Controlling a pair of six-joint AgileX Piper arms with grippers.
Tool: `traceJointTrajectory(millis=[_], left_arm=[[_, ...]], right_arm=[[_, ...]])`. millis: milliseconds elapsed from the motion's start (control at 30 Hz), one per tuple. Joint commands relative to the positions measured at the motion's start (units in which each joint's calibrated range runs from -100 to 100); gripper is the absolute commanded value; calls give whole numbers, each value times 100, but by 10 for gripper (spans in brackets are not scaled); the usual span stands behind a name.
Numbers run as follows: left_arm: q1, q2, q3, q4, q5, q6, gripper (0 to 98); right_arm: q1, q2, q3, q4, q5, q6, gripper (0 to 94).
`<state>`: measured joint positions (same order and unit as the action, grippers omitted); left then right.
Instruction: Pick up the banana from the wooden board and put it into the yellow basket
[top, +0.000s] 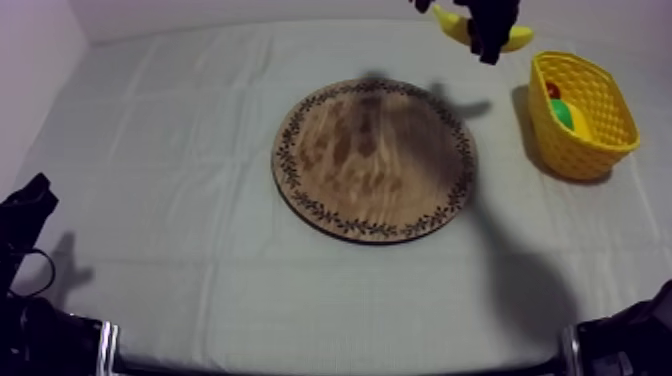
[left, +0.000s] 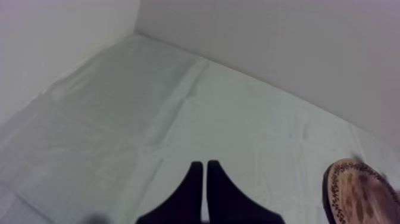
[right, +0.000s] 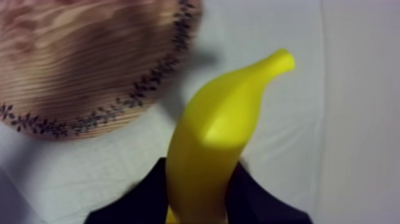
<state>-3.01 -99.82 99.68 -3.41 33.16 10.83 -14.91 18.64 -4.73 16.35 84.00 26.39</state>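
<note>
My right gripper (top: 488, 40) hangs high above the cloth, between the round wooden board (top: 375, 158) and the yellow basket (top: 590, 140), shut on the yellow banana (top: 455, 25). In the right wrist view the banana (right: 220, 137) sticks out from between my black fingers (right: 256, 199), with the board's patterned rim (right: 89, 119) just beyond it. The board's top is bare. My left gripper (top: 30, 205) rests low at the table's left side; in the left wrist view its fingers (left: 205, 190) lie together as a narrow wedge with nothing between them.
The basket at the right holds a small red fruit (top: 553, 90) and a green and yellow fruit (top: 568, 116). The grey-white cloth (top: 180, 150) spreads wide to the left of the board. The board's edge (left: 357, 193) shows near my left fingers.
</note>
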Motion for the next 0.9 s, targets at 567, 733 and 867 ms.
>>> traceJointTrajectory(millis=[567,733,867], left_arm=[[1,0,-1,1,-1,-1,1],[1,0,-1,1,-1,-1,1],[1,0,-1,1,-1,-1,1]], right_arm=[[931,255,-790,-312,967,-602,224],[1240,249,-826,-385,1098,-685,224],[1482,211,-814,-424,1147,-764,225]])
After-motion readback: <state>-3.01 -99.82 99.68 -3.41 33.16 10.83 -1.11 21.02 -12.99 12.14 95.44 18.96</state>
